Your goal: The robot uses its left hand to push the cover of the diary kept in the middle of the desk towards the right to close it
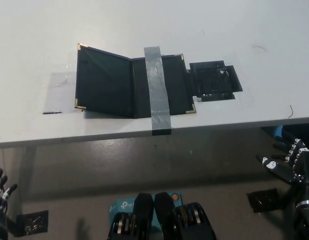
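The white worktop (204, 30) fills the upper part of the view, its near edge running above both hands. On it lies the diary (129, 86), open and dark, with small gold corner pieces; its left cover (102, 82) is tilted up a little from the surface. A strip of grey tape (157, 90) crosses the right half and runs over the worktop's edge. Just right of the diary sits a patch of black tape (214, 81).

The left hand (1, 192) hangs low at the far lower left, below the worktop's edge — the diary lies up and to its right, well apart. Its fingers are spread, holding nothing. The right hand (289, 160) rests at the lower right, released, fingers apart.

A blue box (119, 205) on the floor reads "tp-link" — partly hidden.
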